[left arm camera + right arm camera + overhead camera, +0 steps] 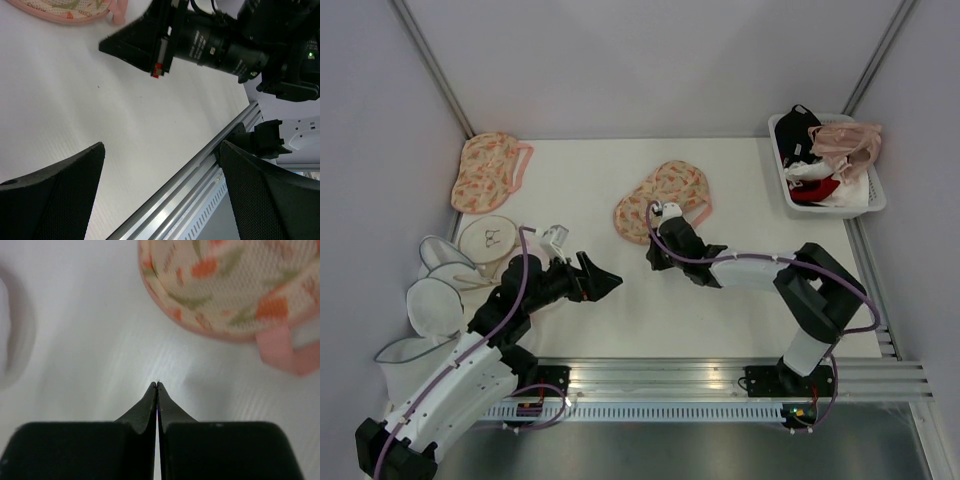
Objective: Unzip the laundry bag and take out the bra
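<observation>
The laundry bag (665, 200), peach-orange with a floral print and a pink loop, lies flat in the middle of the table. Its rim and loop fill the top right of the right wrist view (225, 285). No tan bra shows; it is hidden or out of view. My right gripper (660, 235) is shut and empty, its tips (157, 385) low over the table just short of the bag's near edge. My left gripper (603, 277) is open and empty, left of the bag and apart from it. Its wide-spread fingers (50, 190) frame bare table in the left wrist view, and the bag's edge (65, 10) shows at the top.
A second floral pouch (490, 170) lies at the back left. White round mesh bags (450, 280) are piled at the left edge. A white basket (875, 195) at the back right holds pink, black and red garments. An aluminium rail (720, 375) runs along the near edge.
</observation>
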`<state>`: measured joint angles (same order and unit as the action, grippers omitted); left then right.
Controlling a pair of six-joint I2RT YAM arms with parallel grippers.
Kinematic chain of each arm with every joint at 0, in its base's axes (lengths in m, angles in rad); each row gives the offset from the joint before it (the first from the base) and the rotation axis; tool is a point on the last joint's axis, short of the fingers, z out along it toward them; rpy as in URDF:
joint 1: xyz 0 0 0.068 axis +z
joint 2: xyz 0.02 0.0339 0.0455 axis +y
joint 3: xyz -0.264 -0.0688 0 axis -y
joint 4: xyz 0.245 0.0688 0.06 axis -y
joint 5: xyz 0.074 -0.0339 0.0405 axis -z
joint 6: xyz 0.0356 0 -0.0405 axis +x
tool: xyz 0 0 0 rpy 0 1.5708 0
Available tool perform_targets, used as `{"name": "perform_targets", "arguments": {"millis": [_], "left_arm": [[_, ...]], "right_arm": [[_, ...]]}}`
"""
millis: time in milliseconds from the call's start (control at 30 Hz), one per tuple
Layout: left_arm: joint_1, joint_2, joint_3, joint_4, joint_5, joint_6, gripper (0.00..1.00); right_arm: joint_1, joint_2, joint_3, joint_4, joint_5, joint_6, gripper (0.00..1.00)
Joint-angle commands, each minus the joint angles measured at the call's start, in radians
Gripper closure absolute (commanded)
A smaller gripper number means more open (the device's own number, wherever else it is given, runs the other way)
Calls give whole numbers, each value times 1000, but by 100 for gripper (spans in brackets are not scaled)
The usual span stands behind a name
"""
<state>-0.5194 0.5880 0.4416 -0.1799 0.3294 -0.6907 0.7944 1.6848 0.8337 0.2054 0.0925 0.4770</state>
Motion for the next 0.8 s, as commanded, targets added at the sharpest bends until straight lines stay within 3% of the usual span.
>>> {"name": "perform_targets", "arguments": {"millis": [0, 200, 267, 400, 500, 667, 767], "left_arm": [[-7, -13, 2, 40, -12, -32, 0], [-7, -63, 5, 11, -16, -44, 0], [-7, -80, 5, -4, -18, -47, 0], [-7, -112, 6, -39, -27, -47, 0], [-7, -132, 12, -55, -30, -47, 0], [-7, -139, 17, -66, -44, -40, 0], [-7, -134, 17, -63, -49, -41, 0]], "right_arm": [[-4, 93, 207, 23, -13, -25, 100], [-23, 289, 444, 57, 101, 47, 100], [-24, 351, 499, 25, 203, 71, 99], [-34, 473, 700, -133, 364, 118, 100], [-40, 568, 798, -296, 363, 132, 100], [-38, 497, 607, -220, 212, 100, 100], [-38, 422, 475, -221, 43, 36, 99]]}}
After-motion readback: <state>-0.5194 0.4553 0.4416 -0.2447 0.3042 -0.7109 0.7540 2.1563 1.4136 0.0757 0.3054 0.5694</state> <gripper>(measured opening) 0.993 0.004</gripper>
